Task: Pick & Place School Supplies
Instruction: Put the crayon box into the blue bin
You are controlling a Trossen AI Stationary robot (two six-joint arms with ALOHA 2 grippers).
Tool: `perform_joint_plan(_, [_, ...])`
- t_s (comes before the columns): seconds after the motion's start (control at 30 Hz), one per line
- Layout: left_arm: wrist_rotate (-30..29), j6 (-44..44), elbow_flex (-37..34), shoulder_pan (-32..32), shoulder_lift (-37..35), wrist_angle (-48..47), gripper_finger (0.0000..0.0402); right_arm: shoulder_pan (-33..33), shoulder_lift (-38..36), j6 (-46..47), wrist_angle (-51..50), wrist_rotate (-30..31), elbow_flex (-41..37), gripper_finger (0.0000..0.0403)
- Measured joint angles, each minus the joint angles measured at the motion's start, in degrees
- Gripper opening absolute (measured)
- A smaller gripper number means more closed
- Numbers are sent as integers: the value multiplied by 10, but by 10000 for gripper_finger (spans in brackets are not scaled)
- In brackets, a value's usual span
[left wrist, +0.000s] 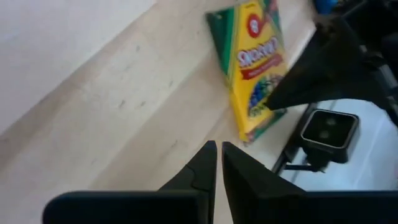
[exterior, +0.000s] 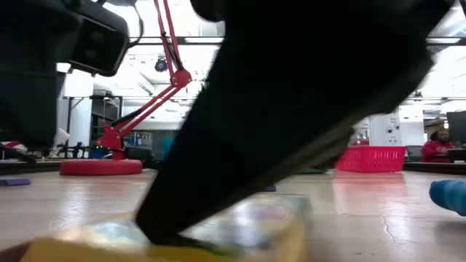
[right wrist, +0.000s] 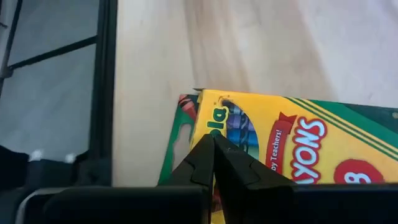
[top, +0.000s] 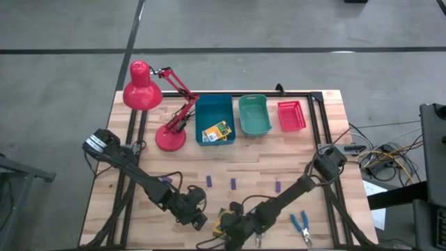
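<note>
In the high view, the left gripper (top: 197,217) is being held low at the bottom centre, beside the right gripper (top: 230,224), which is being pressed onto a crayon box (top: 222,224) at the table's (top: 320,157) bottom edge. One more crayon box (top: 217,132) is lying in the blue bin (top: 214,106). Four purple blocks (top: 208,181) and one blue-handled tool (top: 300,223) are being counted on the wood.

In the low view, the frame is being filled by a dark arm over the box (exterior: 182,236).

In the left wrist view, the fingers (left wrist: 205,165) are being kept nearly shut, empty, short of the box (left wrist: 252,62).

In the right wrist view, closed fingers (right wrist: 205,158) are resting against the box (right wrist: 298,146); a grasp cannot be told.
</note>
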Motion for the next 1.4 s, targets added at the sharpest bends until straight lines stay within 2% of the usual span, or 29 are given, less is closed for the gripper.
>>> perform_joint_plan(0.4, [-32,-13,-81,-7,-34,151,30,-32,5,-54,-1,-32,15,8])
perform_joint_plan(0.53, [-34,-13,-82,-7,-34,151,30,-35,5,-67,-2,-33,22,8])
perform_joint_plan(0.73, [-34,-16,-82,-7,-34,151,30,-25,6,-182,3,-32,58,8])
perform_joint_plan(0.87, [-34,-21,-82,-7,-34,151,30,-24,5,-186,-11,-30,80,8])
perform_joint_plan(1.17, [-28,-25,-82,3,-34,151,30,-13,4,-145,-62,19,96,8])
perform_joint_plan(1.4, [12,-14,-82,20,-34,151,30,15,2,-96,-68,113,94,8])
